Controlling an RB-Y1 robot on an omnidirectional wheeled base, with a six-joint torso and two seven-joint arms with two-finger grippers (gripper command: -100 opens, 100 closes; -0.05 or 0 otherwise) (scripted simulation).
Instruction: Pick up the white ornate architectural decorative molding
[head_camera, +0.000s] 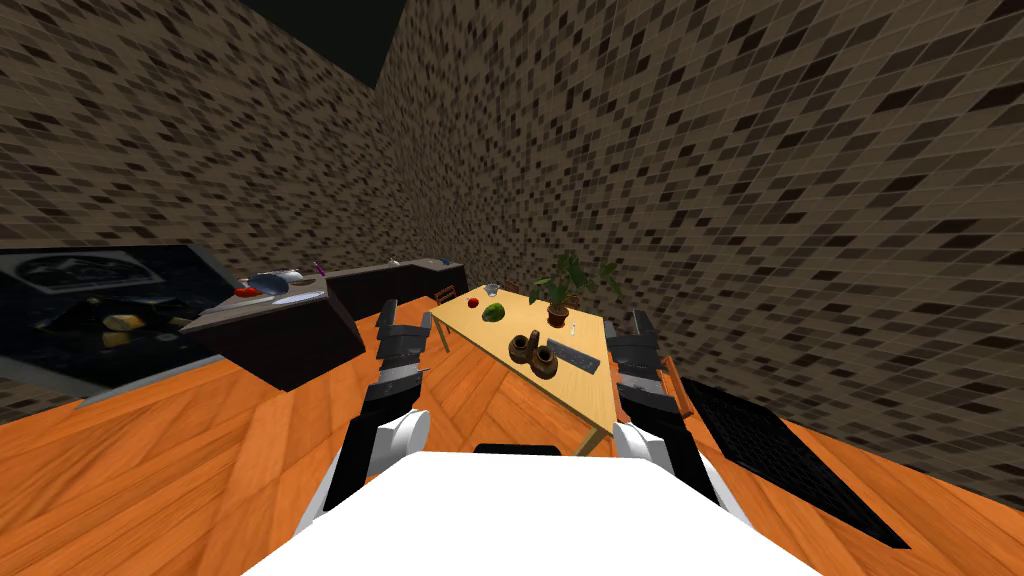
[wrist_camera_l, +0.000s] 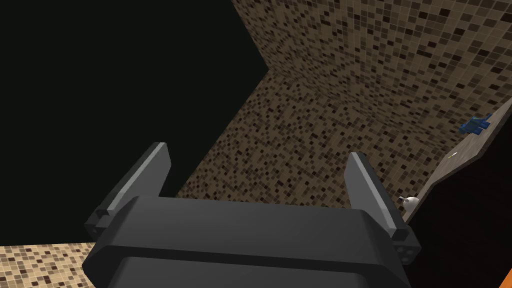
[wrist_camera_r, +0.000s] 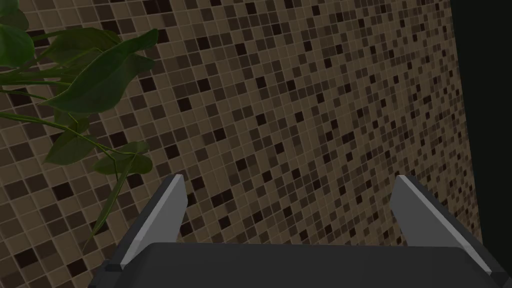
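The walls (head_camera: 800, 150) are showing a mosaic of tan, brown and near-black squares. The floor (head_camera: 150, 470) is showing orange wood-grain planks. The desk (head_camera: 580, 390) is showing pale yellow, the plant (head_camera: 570, 280) dark green, the pots (head_camera: 533, 352) brown, the molding (head_camera: 572, 357) grey. A mat (head_camera: 790, 460) is showing black with a fine grid.

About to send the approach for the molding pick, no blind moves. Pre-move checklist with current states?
1. left gripper open, empty: ok.
2. right gripper open, empty: ok.
3. Target found: likely the grey slab on the table, beside the brown vessels: ok; ornate detail cannot tell.
4. Right wrist aimed at target: not ok, it faces the tiled wall.
5. Clearance from plant leaves beside right gripper: cannot tell.
6. Slab within reach from here: cannot tell.
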